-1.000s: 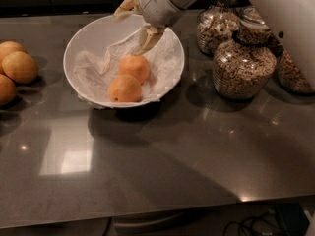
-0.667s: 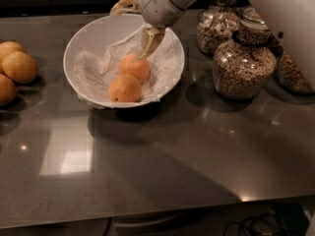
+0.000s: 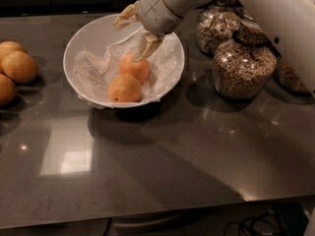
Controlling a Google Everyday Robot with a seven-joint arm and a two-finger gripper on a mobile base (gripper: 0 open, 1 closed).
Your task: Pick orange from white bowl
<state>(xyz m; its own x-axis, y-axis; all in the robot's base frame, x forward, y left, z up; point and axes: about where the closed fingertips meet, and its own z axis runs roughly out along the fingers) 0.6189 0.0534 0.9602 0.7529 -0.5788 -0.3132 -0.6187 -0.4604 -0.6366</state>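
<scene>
Our gripper (image 3: 131,38) hangs over the back of the bowl (image 3: 69,53). Its two fingers are spread wide apart and hold nothing. The lower finger (image 3: 147,45) points down at the top of the orange (image 3: 134,69). It is very close or just touching; we cannot tell which. The orange lies in the bowl on the sheet (image 3: 93,70), right beside its twin (image 3: 124,88).

What could go wrong? The orange is round, so it may roll away if one finger pushes it first. We might pinch the twin too, as it sits so close. A finger could catch the sheet and drag it up. A hard push could tip the thin bowl. The jars (image 3: 243,68) stand near, so a wide swing might knock them.
</scene>
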